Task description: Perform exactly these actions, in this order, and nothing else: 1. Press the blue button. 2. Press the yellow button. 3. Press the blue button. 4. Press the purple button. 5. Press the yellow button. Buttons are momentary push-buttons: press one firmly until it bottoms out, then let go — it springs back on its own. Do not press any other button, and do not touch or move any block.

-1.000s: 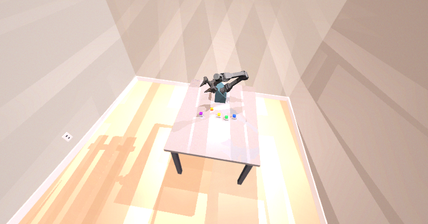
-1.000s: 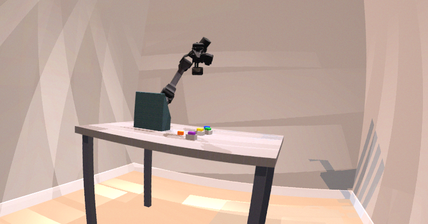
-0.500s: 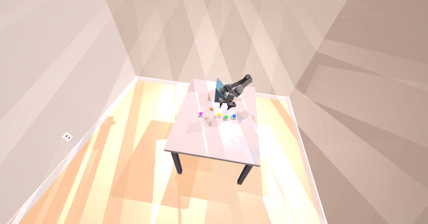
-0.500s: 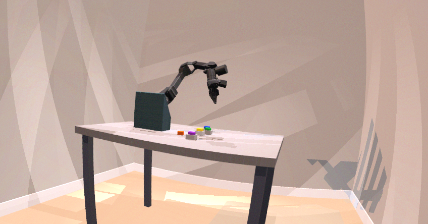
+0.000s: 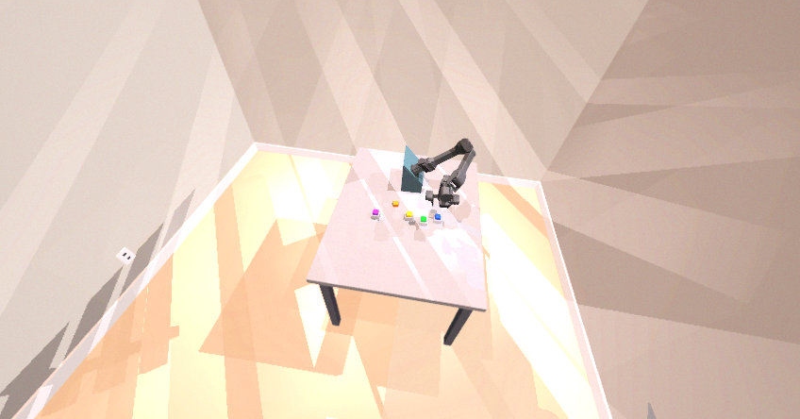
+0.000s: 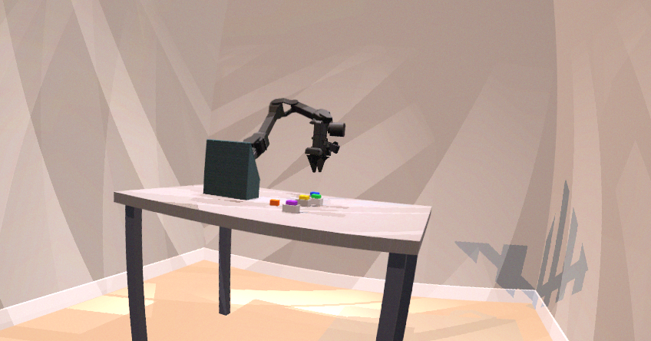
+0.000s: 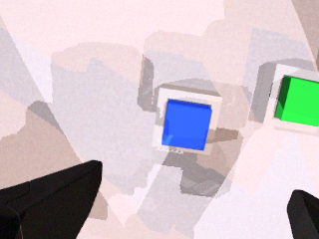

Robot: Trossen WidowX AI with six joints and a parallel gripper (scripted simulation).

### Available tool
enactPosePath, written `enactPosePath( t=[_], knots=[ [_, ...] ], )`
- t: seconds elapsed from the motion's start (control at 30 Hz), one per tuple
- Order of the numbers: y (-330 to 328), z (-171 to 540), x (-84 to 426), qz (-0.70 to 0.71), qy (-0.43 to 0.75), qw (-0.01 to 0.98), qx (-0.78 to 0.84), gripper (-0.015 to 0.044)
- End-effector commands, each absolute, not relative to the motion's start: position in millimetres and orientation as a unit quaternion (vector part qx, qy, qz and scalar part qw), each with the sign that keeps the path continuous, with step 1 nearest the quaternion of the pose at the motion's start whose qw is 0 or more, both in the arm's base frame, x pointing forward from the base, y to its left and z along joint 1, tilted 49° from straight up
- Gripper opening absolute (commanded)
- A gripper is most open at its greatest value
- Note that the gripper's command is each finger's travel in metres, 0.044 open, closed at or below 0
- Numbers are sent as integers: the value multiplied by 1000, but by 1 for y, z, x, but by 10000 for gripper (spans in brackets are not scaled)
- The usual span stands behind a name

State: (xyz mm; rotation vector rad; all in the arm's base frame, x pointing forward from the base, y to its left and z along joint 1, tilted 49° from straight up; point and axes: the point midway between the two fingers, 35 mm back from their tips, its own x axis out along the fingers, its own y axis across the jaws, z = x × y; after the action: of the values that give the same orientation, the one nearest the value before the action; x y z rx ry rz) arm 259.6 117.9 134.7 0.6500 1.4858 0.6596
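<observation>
The blue button (image 5: 438, 217) (image 6: 315, 193) (image 7: 186, 124) sits on a white base, near the middle of the wrist view. The yellow button (image 5: 408, 213) (image 6: 304, 196) is further along the loose row of buttons, beyond the green one. The purple button (image 5: 375, 212) (image 6: 291, 202) is at the far left in the top view. My gripper (image 6: 316, 170) (image 7: 197, 187) is open and empty, pointing down. It hangs well above the table on the blue button's side, touching nothing. The wrist view shows the blue button ahead of the gap between the fingers.
The green button (image 5: 423, 219) (image 6: 315, 196) (image 7: 301, 101) stands between the blue and yellow ones. A small orange block (image 5: 395, 204) (image 6: 274, 202) lies between purple and yellow, nearer the arm's base. A tall dark teal wedge (image 5: 411, 181) (image 6: 228, 168) stands beside the arm's base.
</observation>
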Motion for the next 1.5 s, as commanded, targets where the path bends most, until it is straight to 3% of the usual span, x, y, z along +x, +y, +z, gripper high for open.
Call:
enactPosePath(
  t=[0.0, 0.1, 0.4, 1.47],
  knots=[
    [136, 121, 258, 290, 654, 636, 288, 321],
    [163, 99, 256, 292, 653, 636, 290, 242],
    [165, 97, 256, 292, 653, 636, 290, 20],
    [191, 75, 255, 293, 653, 635, 291, 20]
  ],
)
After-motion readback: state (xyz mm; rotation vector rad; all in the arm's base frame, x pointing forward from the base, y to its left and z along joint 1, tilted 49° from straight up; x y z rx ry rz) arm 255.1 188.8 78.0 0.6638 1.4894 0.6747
